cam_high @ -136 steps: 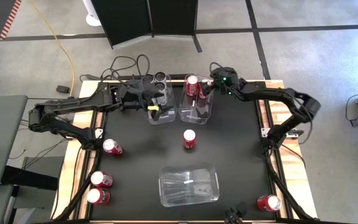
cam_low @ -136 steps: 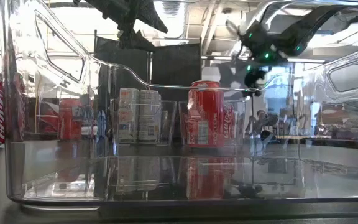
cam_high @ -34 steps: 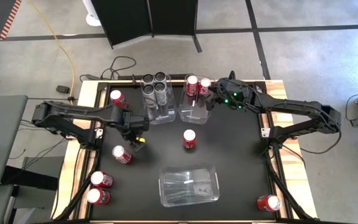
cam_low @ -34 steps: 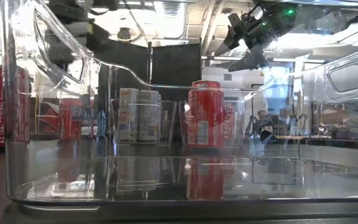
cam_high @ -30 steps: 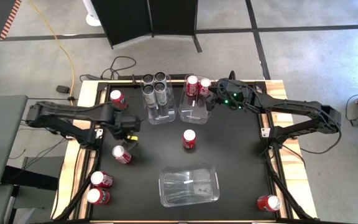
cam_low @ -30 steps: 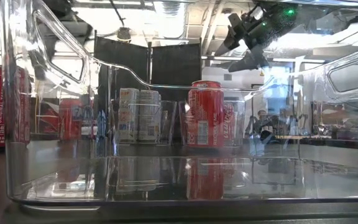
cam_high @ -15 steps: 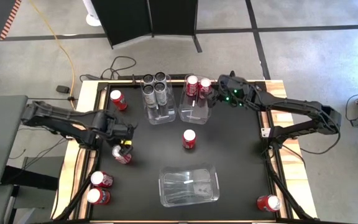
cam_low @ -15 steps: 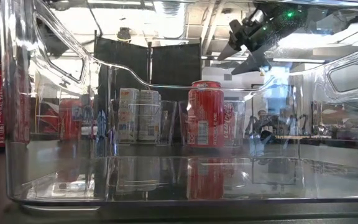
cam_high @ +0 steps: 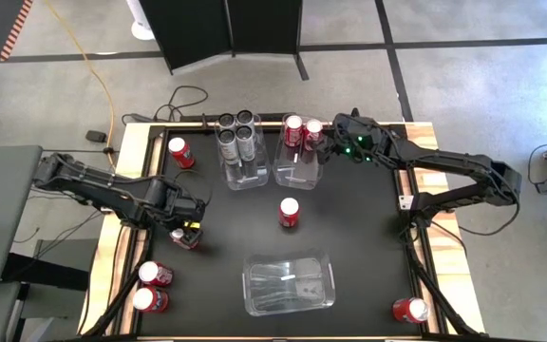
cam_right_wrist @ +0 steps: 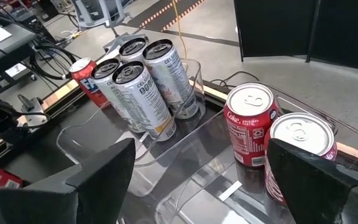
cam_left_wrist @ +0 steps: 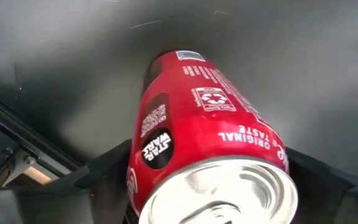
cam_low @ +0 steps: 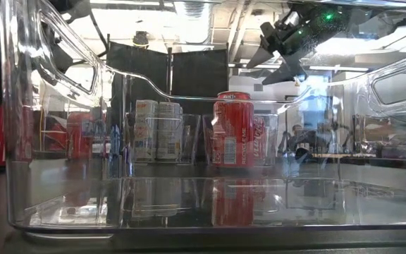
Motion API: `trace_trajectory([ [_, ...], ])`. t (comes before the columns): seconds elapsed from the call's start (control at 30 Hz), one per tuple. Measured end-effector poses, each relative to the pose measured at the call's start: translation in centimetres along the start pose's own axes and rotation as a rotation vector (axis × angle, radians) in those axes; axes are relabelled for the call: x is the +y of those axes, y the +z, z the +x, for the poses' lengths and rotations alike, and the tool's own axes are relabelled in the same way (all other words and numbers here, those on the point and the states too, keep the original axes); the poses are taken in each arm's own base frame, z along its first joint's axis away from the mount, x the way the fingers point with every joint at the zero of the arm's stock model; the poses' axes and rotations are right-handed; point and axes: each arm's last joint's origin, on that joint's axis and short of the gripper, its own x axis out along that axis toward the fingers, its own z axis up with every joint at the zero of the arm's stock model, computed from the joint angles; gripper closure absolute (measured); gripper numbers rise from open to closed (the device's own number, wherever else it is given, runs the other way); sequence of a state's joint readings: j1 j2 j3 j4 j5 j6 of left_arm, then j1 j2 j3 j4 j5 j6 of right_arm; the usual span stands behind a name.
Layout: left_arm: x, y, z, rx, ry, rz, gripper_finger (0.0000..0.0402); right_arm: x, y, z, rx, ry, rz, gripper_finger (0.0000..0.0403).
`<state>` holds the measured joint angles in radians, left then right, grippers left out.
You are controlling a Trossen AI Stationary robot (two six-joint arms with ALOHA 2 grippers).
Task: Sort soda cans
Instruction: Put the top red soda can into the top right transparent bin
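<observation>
A red soda can [cam_left_wrist: 204, 124] stands upright on the black mat at the table's left [cam_high: 179, 237]. My left gripper [cam_high: 184, 226] points down over it, one finger on each side of its silver top. Near the far edge my right gripper [cam_right_wrist: 197, 186] hangs open and holds nothing, beside a clear bin [cam_high: 297, 171] with two red cans [cam_high: 293, 130] standing in it. The clear bin [cam_high: 243, 176] next to it holds several silver cans [cam_high: 238, 133]. Loose red cans stand at the middle [cam_high: 290, 211], far left [cam_high: 179, 152], near left [cam_high: 155, 274] and near right [cam_high: 409, 309]. My left gripper comes at the red can from above, its fingers [cam_left_wrist: 107, 171] on either side of the can's upper body [cam_left_wrist: 166, 143] just below the rim. The can stands on its base on the mat. I cannot tell whether the fingers touch it.
An empty clear bin [cam_high: 289, 281] sits near the front edge in the middle, and it fills the low view. Wooden rails [cam_high: 122, 228] run along the mat's left and right sides. Open mat lies between the middle can and the right rail.
My left gripper has gone from beside the silver cans' bin toward the table's near left and come down over the red can, rolling as it went. The can has shifted a little and still stands.
</observation>
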<state>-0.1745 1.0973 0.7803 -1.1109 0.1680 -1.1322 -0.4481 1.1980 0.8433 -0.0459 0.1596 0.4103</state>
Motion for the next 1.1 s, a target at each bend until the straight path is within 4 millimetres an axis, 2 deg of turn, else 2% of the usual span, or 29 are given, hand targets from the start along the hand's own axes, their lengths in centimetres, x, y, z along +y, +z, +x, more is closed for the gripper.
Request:
trace_trajectory([
  [0.17,-0.6,0.4,0.2,-0.019,-0.044,0.030,0.0098,-0.3,0.2,0.0,-0.008,-0.010,0.006,0.0024],
  [0.27,-1.1,1.5,0.5,-0.042,-0.070,0.097,0.0098,-0.3,0.2,0.0,-0.008,-0.009,0.027,0.0024],
  [0.33,-2.1,3.0,0.5,-0.083,-0.113,0.142,0.0098,-0.3,0.2,0.0,-0.008,-0.008,0.071,0.0024],
  [0.43,-3.0,5.1,0.7,-0.088,-0.083,0.221,0.0095,0.2,0.0,0.0,0.003,0.027,0.115,0.0024],
  [0.7,-6.9,12.3,1.7,-0.146,0.063,0.470,0.0092,2.9,-1.1,-0.6,0.044,0.136,0.065,0.0024],
  [0.87,-9.6,15.8,1.1,-0.189,0.072,0.602,0.0091,4.7,-2.3,-1.2,0.089,0.189,0.049,0.0024],
  [1.1,-10.9,16.5,-0.8,-0.272,0.098,0.692,0.0089,6.4,-3.8,-2.2,0.109,0.151,0.039,0.0024],
])
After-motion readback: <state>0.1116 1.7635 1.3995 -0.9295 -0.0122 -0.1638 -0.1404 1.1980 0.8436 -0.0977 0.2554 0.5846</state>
